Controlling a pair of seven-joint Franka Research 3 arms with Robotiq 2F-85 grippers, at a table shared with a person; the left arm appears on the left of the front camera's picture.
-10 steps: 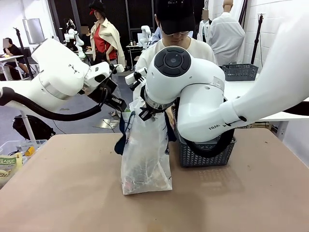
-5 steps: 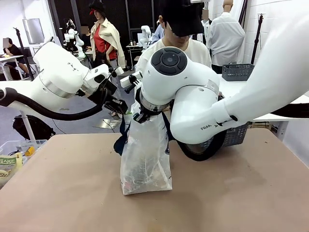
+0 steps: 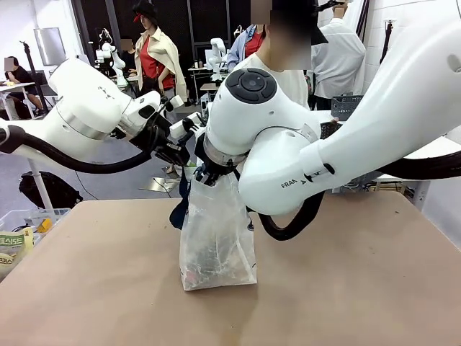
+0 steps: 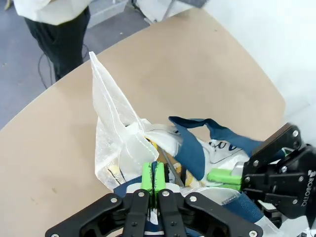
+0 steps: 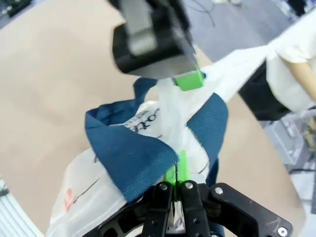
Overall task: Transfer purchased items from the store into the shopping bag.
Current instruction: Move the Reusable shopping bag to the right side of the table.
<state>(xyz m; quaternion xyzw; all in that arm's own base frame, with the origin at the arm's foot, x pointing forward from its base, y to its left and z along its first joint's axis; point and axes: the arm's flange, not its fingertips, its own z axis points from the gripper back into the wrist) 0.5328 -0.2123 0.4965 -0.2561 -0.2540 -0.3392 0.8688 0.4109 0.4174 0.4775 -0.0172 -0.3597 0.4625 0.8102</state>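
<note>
Frosted shopping bag (image 3: 216, 238), one; left gripper (image 4: 153, 178), right gripper (image 5: 178, 176) both clamped on it.

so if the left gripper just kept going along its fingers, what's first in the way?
The shopping bag itself: the left gripper is shut on its rim, so pushing on would likely drive into the bag's mouth and contents. The right gripper sits just to one side; depth there is unclear.

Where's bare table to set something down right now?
Bare tabletop lies right of the shopping bag, and also in front of it. On the left, there is room between the bag and the clear bin. It is crowded above the bag, where both hands grip its top.
</note>
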